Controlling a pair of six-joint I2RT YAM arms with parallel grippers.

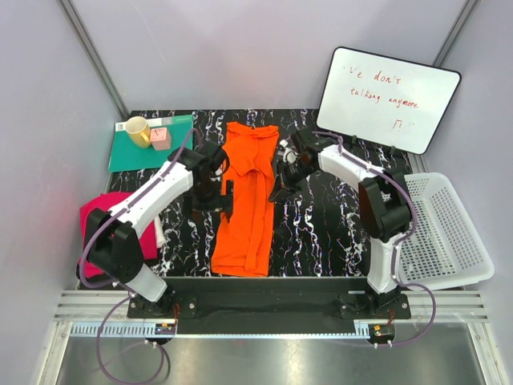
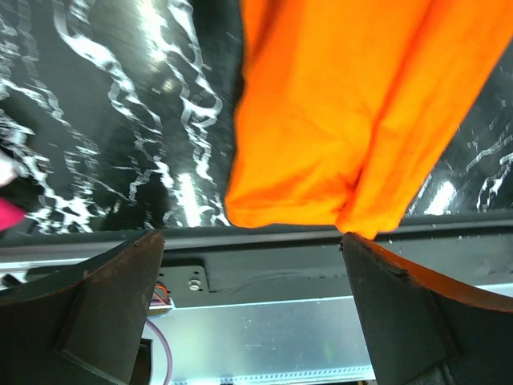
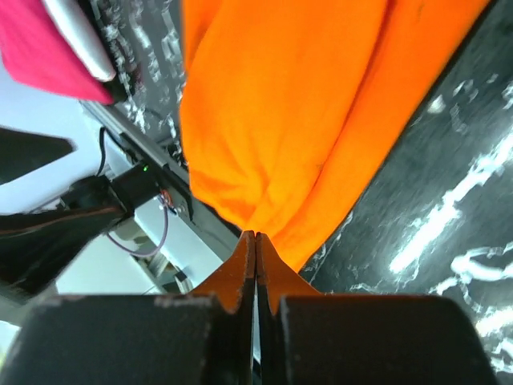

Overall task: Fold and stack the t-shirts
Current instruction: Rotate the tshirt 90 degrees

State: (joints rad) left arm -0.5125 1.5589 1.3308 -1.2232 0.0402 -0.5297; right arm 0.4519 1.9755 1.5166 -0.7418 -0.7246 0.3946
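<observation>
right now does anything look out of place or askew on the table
The magenta t-shirt sits folded flat at the left edge of the table, partly under the left arm and seemingly spilling past the edge. The orange t-shirt lies mid-table as a long strip, slightly slanted rather than square.
</observation>
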